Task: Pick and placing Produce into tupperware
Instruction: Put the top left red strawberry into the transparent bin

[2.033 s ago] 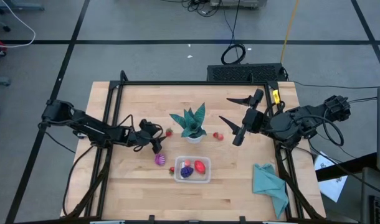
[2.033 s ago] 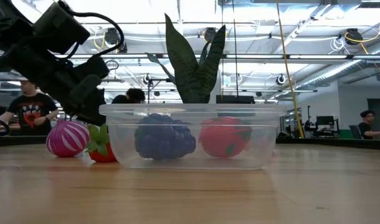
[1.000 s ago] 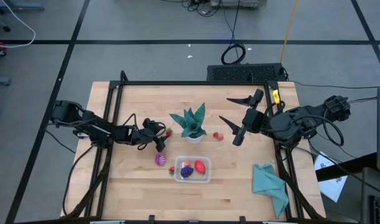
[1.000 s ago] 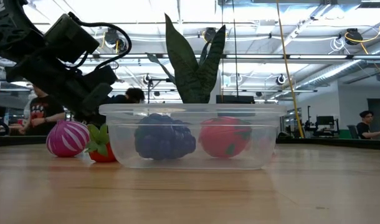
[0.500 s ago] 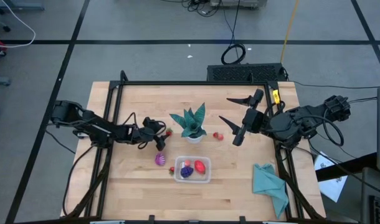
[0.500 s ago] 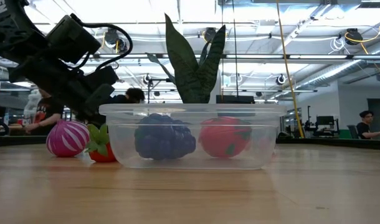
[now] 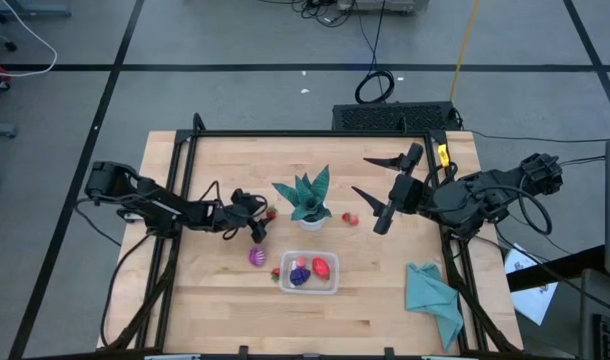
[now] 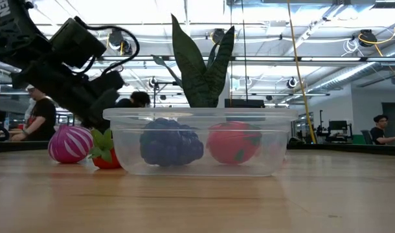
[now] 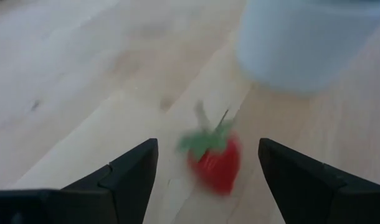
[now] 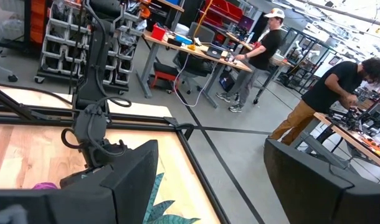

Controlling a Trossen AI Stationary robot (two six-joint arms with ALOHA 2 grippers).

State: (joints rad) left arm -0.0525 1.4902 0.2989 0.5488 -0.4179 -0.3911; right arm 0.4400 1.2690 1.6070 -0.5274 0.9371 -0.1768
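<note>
Overhead, I find the tupperware (image 7: 309,272) near the table's front centre holding a dark purple piece (image 7: 299,277) and a red piece (image 7: 320,267); a pink-purple ball (image 7: 256,257) lies just outside it. My left gripper (image 7: 255,228) sits beside the potted plant (image 7: 307,200), my right gripper (image 7: 377,190) hovers with jaws apart. Low view confirms both pieces inside, one strawberry (image 8: 104,153) touching the wall. Left wrist: jaws apart, a strawberry (image 9: 213,160) between them, unheld. I can read no writing.
</note>
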